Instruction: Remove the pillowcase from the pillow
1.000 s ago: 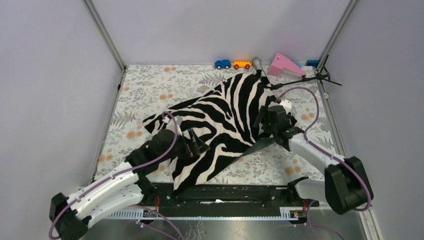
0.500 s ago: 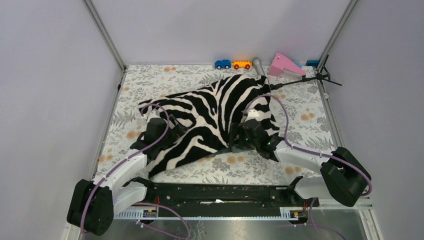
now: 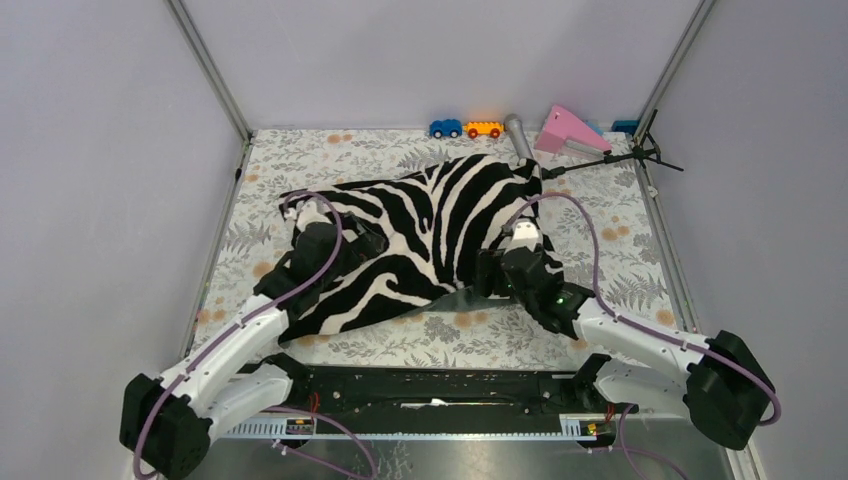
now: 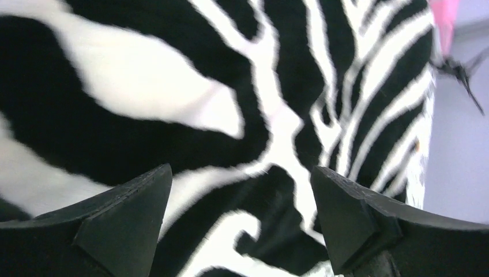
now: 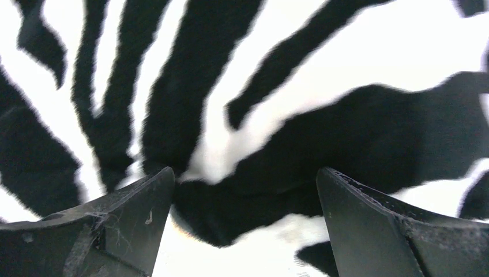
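The pillowcase [image 3: 430, 225] lies spread across the middle of the table, zebra face up. No cream pillow shows; what is under the cover is hidden. My left gripper [image 3: 345, 250] rests over the cover's left part. In the left wrist view it [image 4: 241, 173] is open, with zebra fabric [image 4: 271, 115] close beyond the fingertips. My right gripper [image 3: 492, 275] is at the cover's near right edge. In the right wrist view it [image 5: 245, 173] is open, with zebra fabric [image 5: 323, 127] lying between and beyond the fingers.
The table has a floral cloth [image 3: 300, 160]. At the back edge stand a blue toy car [image 3: 445, 128], an orange toy car [image 3: 483, 129], a grey cylinder [image 3: 517, 130] and a pink wedge [image 3: 568, 130]. A black stand [image 3: 640, 155] is at the back right.
The cover has shifted left and away from the near edge. My left gripper has moved back and left. My right gripper has moved left and nearer, to the cover's near right edge.
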`<state>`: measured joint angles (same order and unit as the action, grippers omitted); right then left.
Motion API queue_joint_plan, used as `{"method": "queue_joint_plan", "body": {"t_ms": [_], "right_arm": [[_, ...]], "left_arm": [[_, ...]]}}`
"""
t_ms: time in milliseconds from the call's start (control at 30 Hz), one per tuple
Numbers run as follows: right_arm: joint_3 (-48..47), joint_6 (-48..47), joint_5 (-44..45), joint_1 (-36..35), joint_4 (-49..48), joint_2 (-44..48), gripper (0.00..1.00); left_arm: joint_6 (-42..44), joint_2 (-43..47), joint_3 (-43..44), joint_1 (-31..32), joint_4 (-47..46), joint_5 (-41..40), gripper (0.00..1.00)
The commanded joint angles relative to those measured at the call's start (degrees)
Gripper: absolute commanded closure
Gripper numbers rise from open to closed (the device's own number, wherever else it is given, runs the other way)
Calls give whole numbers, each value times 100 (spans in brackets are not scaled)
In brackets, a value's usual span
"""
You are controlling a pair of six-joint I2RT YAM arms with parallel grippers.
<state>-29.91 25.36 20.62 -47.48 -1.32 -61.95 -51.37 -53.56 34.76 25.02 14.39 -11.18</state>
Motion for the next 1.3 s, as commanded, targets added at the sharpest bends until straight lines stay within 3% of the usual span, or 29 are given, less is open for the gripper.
{"method": "queue_joint_plan", "body": {"t_ms": [0, 67, 167, 267, 400, 467, 600, 733, 867, 967, 1067, 1200, 1267], "right_arm": [[-181, 197, 718, 852, 686, 325, 0], [-23, 324, 361, 1354, 554, 473, 1], [37, 288, 312, 1614, 476, 408, 0], [-82, 274, 88, 1630, 444, 20, 1], [-329, 151, -1197, 1629, 300, -880, 1], [-398, 163, -1767, 1616, 215, -1177, 1], [-296, 175, -2503, 1299, -311, -1200, 0], [-277, -27, -2553, 280, -726, -1012, 0], [-164, -56, -3214, -264, -1316, -759, 0], [-102, -121, -2951, -279, -1216, -275, 0], [-192, -198, -1792, -268, -653, 246, 0], [-523, -66, 144, -177, 527, 465, 1], [-533, 127, 511, 163, 844, 422, 0]], "left_arm": [[5, 64, 781, 1183, 452, -395, 2], [51, -47, 1018, 2026, 573, -516, 2], [183, -206, 1106, 2719, 446, -26, 2], [319, -424, 910, 3208, 105, 495, 3], [283, -755, 220, 3346, -624, 1209, 1], [-24, -827, -320, 3087, -976, 1285, 1], [-207, -666, -1236, 1637, -1191, 1870, 1], [97, -201, -1229, 718, -419, 1063, 1], [227, -16, -931, -136, 113, 547, 1], [198, 146, -700, -409, 387, 77, 1], [195, 514, -539, -412, 515, -139, 1], [617, 954, -472, -289, 60, 720, 5], [682, 962, -309, 94, 41, 789, 6]]}}
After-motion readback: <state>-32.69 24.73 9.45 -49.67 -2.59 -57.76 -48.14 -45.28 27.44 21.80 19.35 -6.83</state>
